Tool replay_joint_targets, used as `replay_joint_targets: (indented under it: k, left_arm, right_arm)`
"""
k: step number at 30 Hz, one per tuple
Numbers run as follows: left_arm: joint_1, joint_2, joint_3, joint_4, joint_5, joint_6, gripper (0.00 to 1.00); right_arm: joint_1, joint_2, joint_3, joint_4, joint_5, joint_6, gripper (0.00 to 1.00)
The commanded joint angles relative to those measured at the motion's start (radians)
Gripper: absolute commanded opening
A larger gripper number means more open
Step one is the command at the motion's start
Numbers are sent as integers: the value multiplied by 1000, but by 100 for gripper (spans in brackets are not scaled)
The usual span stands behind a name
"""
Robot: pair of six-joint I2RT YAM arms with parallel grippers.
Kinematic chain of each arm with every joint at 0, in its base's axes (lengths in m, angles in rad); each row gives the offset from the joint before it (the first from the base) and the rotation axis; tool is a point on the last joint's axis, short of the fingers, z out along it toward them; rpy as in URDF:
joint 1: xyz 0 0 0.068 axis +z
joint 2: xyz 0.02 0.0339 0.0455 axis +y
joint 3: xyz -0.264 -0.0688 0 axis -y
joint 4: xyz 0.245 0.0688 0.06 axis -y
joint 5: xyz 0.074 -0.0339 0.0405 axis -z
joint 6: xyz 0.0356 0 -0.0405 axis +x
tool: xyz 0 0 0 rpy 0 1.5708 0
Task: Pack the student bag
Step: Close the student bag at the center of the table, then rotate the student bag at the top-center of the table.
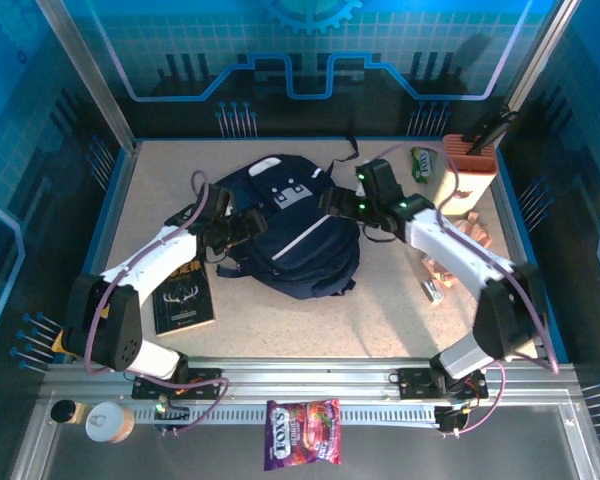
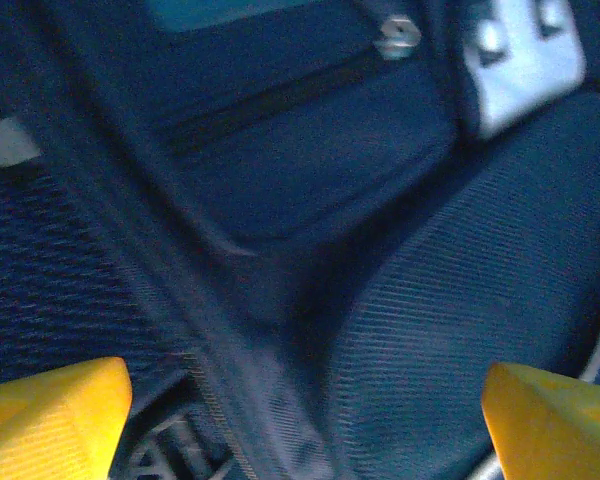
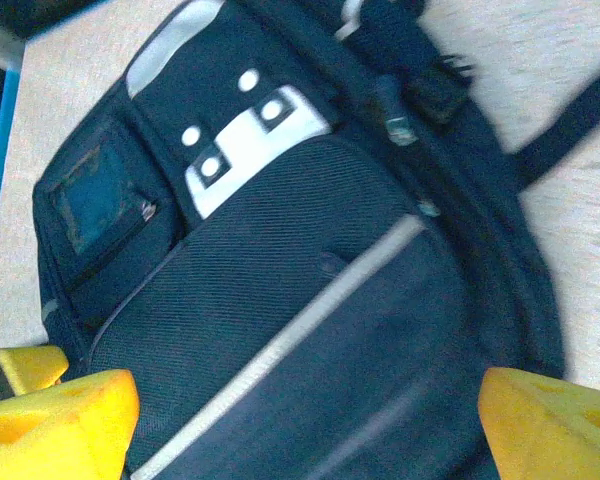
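Note:
The student bag (image 1: 298, 240), dark navy with a thin white stripe and a pale grey buckle patch, lies flat in the middle of the table. My left gripper (image 1: 246, 223) is at the bag's left side. In the left wrist view it stands open (image 2: 300, 430), its yellow fingertips (image 2: 50, 420) wide apart and very close over the fabric, with a zipper pull (image 2: 397, 35) further ahead. My right gripper (image 1: 332, 206) hovers over the bag's upper right part. It is also open (image 3: 305, 430), spanning the front panel and its white stripe (image 3: 280, 350) below the buckle patch (image 3: 242, 150).
A black book (image 1: 183, 295) lies left of the bag under my left arm. At the right are a tan box (image 1: 467, 170), a green packet (image 1: 423, 162) and copper-coloured wrappers (image 1: 462, 245). A purple candy pack (image 1: 302, 447) and a can (image 1: 108, 421) sit at the near rail.

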Motion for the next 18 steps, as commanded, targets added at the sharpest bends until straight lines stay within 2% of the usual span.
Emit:
replay_joint_targets:
  k: [1, 5, 8, 18]
  left_arm:
    - [21, 7, -10, 19, 1, -69, 92]
    - [37, 80, 13, 59, 31, -64, 92]
    - [38, 170, 72, 89, 92, -25, 92]
    - [28, 408, 293, 166, 315, 68, 91]
  right_arm:
    - [31, 130, 115, -7, -123, -72, 88]
    - [39, 298, 230, -59, -140, -51, 86]
    - [38, 348, 228, -81, -119, -13, 85]
    - [-18, 212, -88, -31, -12, 141, 86]
